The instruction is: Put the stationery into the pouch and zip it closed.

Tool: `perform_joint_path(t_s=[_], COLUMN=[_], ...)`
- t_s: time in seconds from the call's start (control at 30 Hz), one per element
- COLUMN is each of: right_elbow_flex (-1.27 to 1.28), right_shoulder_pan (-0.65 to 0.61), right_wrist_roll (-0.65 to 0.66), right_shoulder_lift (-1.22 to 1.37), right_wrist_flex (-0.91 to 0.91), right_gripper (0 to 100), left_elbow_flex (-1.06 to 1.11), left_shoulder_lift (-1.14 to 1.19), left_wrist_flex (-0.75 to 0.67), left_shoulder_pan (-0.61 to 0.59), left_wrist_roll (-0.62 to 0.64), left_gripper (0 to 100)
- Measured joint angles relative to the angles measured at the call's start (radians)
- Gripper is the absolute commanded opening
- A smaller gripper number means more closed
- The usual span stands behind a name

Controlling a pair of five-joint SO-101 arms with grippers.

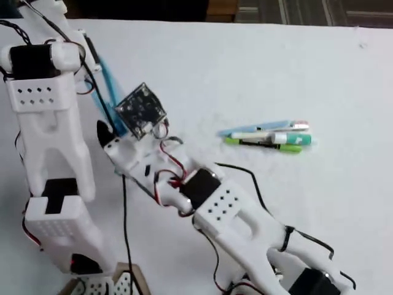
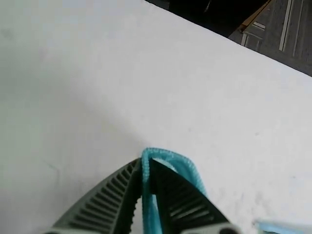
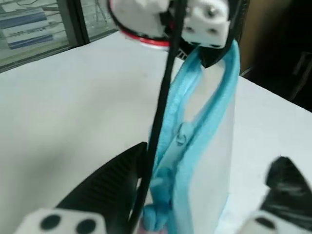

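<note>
The pouch, clear with a light blue zipper edge, hangs on edge above the table at the left. My left gripper is shut on its upper end; the left wrist view has the ribbed fingers pinching the blue edge of the pouch. My right gripper stands open at the pouch's lower end. In the right wrist view its black fingers straddle the pouch, whose zipper edges gape apart. The stationery, several pens and markers, lies in a bundle on the table to the right.
A white table carries everything. The right arm's body and cables cross the front middle, and the left arm stands along the left edge. A black cable hangs in front of the pouch in the right wrist view.
</note>
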Motion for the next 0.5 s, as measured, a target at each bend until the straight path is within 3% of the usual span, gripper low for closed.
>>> perform_joint_path(t_s=[0.1, 0.2, 0.3, 0.43, 0.5], right_elbow_flex=[0.0, 0.0, 0.005, 0.006, 0.006], right_shoulder_pan=[-0.002, -0.015, -0.028, -0.037, -0.049], right_wrist_roll=[0.0, 0.032, 0.095, 0.118, 0.121], right_shoulder_lift=[0.006, 0.006, -0.002, -0.061, -0.118], right_wrist_flex=[-0.008, -0.008, -0.005, 0.078, 0.16], right_gripper=[6.1, 1.9, 11.3, 39.2, 43.5], left_elbow_flex=[0.0, 0.0, 0.0, 0.002, 0.002], left_shoulder_lift=[0.0, 0.0, -0.002, -0.008, -0.008], left_wrist_flex=[0.0, 0.002, 0.005, 0.005, 0.005], left_shoulder_pan=[0.0, -0.003, -0.003, 0.0, 0.0], left_wrist_roll=[0.0, 0.0, 0.0, 0.003, 0.003], left_gripper=[2, 2, 2, 2, 2])
